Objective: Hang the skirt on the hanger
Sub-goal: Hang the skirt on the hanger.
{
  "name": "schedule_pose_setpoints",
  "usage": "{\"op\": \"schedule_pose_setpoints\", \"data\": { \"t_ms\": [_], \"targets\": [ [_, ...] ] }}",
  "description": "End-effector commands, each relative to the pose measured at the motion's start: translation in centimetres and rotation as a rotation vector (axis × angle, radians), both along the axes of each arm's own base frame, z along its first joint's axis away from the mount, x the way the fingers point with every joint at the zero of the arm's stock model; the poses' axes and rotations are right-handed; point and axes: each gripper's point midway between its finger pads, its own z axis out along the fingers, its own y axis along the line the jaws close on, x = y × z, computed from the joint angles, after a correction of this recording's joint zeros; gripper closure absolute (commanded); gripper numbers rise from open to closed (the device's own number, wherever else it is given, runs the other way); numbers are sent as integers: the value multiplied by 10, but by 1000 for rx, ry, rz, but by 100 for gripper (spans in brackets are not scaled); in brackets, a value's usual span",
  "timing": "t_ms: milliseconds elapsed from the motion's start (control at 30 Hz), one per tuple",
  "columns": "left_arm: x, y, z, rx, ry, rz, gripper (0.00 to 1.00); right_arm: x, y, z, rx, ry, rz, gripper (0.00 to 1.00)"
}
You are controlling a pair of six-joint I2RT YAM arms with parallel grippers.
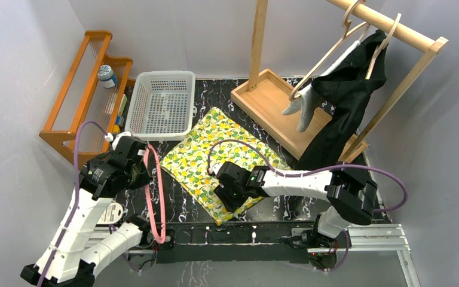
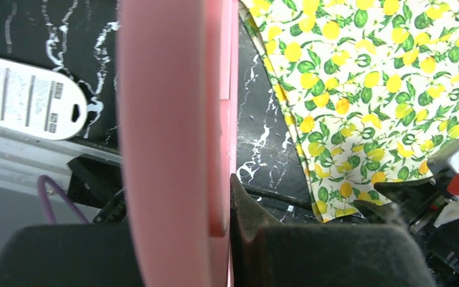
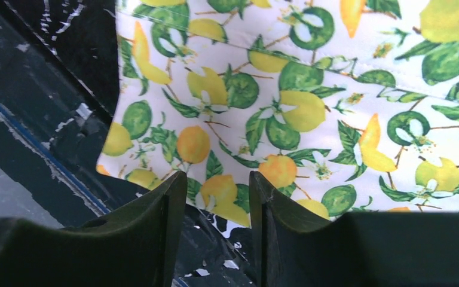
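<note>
The skirt, white with a lemon and leaf print, lies flat on the black marble table. In the left wrist view the skirt fills the upper right. My left gripper is shut on the pink hanger, which stands on edge to the left of the skirt. Up close the hanger is held between the two fingers. My right gripper is low over the skirt's near corner. Its jaws stand apart, with the hem of the skirt showing between the tips, not pinched.
A white basket and an orange wooden rack stand at the back left. At the back right a wooden stand carries a black garment and a grey one on wooden hangers. A white card lies by the left arm.
</note>
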Motion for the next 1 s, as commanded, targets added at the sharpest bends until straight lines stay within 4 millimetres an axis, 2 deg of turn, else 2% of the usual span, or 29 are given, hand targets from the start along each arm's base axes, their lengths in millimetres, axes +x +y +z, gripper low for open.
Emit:
{"op": "schedule_pose_setpoints", "data": {
  "t_ms": [0, 67, 133, 200, 267, 367, 667, 733, 833, 967],
  "targets": [
    [-16, 28, 8, 126, 50, 65, 100, 9, 27, 29, 66, -68, 15, 48],
    [-16, 28, 4, 127, 61, 73, 100, 19, 33, 29, 58, -100, -18, 48],
    [-14, 24, -1, 110, 57, 69, 100, 39, 38, 32, 41, -165, -97, 46],
    [-13, 21, -7, 93, 54, 69, 100, 68, 44, 41, 41, -235, -184, 43],
    [-12, 17, -14, 73, 60, 61, 100, 107, 37, 44, 24, -268, -300, 42],
    [-9, 8, -20, 36, 59, 51, 100, 155, 33, 54, 58, -277, -402, 40],
    [-3, 2, -25, 8, 46, 48, 100, 260, 36, 27, -17, -344, -489, 39],
    [-2, 2, -27, 11, 46, 49, 100, 276, 35, 22, -46, -353, -504, 38],
    [-1, 2, -29, 14, 47, 46, 100, 288, 23, 15, -100, -374, -530, 37],
    [0, 1, -32, 18, 43, 37, 100, 289, -14, -5, -188, -350, -579, 36]
  ]
}}
